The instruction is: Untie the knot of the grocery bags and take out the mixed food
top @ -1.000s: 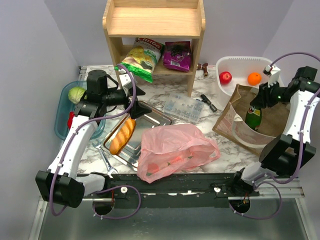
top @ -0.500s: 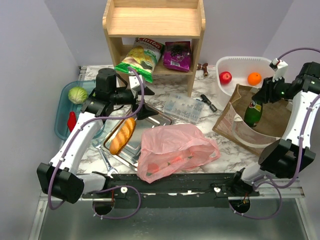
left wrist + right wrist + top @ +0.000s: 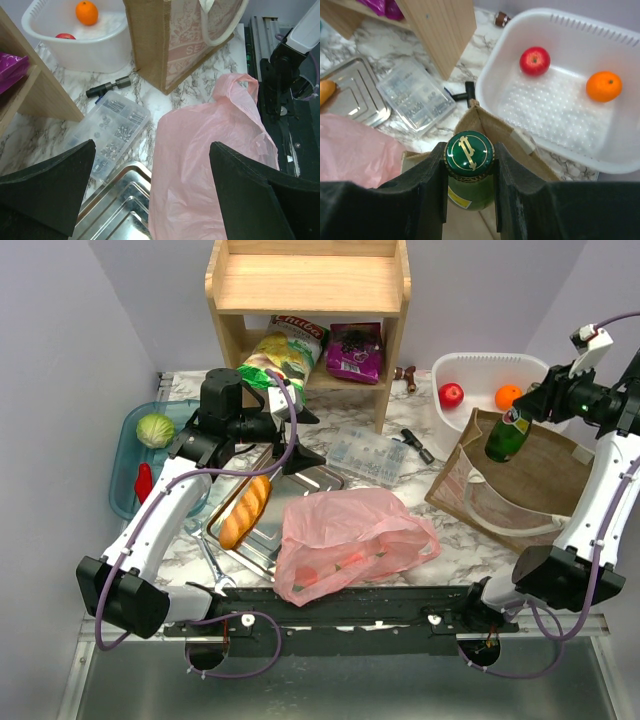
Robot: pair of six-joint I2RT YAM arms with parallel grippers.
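Note:
The pink grocery bag lies crumpled at the front middle, with reddish and green shapes showing through it. One handle loop shows in the left wrist view; I cannot make out a knot. My left gripper is open and empty above the tray's far corner, and the bag shows between its fingers. My right gripper is shut on the neck of the green bottle, held above the jute bag; in the right wrist view the cap sits between the pads. An apple and an orange lie in the white basket.
A bread loaf lies on the steel tray. A cabbage and a red pepper are in the blue tub. A crisp packet and a purple packet sit on the wooden shelf. A clear screw box lies behind the bag.
My right gripper has lifted the green bottle up out of the jute bag. My left gripper has shifted slightly right, over the tray's far corner.

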